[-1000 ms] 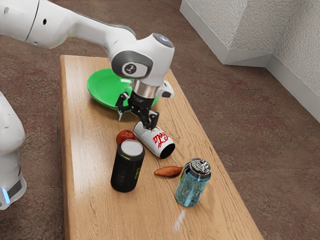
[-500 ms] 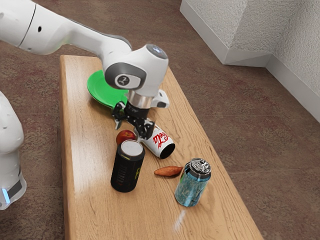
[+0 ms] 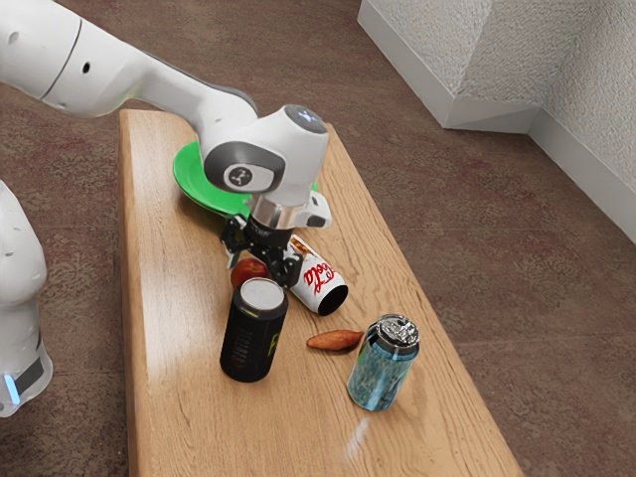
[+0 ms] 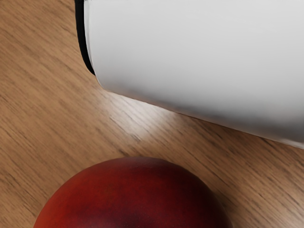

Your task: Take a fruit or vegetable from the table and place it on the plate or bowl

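Nearest the camera in the exterior view, a blue patterned can (image 3: pixel 383 364) stood upright near the table's (image 3: pixel 179 298) front end, toward the exterior view's right. Just behind it an orange sweet potato (image 3: pixel 335 341) lay flat on the wood, between the blue can and a black can (image 3: pixel 253 330) that stood upright toward the exterior view's left. Beyond these, a white can (image 3: pixel 318 281) with red lettering lay on its side, its dark end facing the front of the table.

The red apple (image 3: pixel 246 270) sat on the table just behind the black can and just beside the white can, on that can's side toward the exterior view's left. The hand (image 3: pixel 261 256) hung directly over the apple, pointing down, its two black fingers spread wide and straddling the fruit's top without closing on it; it held nothing. In the wrist view the apple (image 4: pixel 133 197) loomed large just under the hand, with bare wood grain (image 4: pixel 42 109) between it and the white can's (image 4: pixel 199 57) smooth side, so the two lay near each other but apart.

Farther back, the green plate (image 3: pixel 194 169) rested on the table behind the hand, partly hidden by the white arm (image 3: pixel 149 79), which came in from the exterior view's upper left.
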`<action>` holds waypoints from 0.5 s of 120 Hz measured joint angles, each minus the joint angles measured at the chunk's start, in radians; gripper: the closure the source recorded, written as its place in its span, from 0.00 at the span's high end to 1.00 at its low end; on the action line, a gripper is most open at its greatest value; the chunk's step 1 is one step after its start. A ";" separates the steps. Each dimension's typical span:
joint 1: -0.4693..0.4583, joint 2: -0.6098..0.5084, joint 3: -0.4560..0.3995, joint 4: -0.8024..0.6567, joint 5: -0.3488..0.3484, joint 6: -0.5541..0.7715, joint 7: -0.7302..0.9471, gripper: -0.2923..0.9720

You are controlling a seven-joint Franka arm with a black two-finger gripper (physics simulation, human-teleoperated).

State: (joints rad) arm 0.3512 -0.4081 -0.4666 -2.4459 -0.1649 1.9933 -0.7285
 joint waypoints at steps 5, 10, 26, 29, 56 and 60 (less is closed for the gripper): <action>0.000 0.000 0.000 -0.003 0.000 0.003 0.000 0.77; 0.000 0.000 0.000 -0.004 0.000 0.006 0.000 0.77; 0.000 0.003 0.000 -0.007 -0.001 0.012 0.000 0.74; 0.000 0.006 0.001 -0.008 0.000 0.014 0.001 0.71; 0.000 0.013 0.006 -0.019 0.004 0.027 0.006 0.49; 0.000 0.013 0.006 -0.019 0.005 0.028 0.005 0.49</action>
State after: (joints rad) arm 0.3511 -0.3949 -0.4607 -2.4649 -0.1600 2.0211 -0.7233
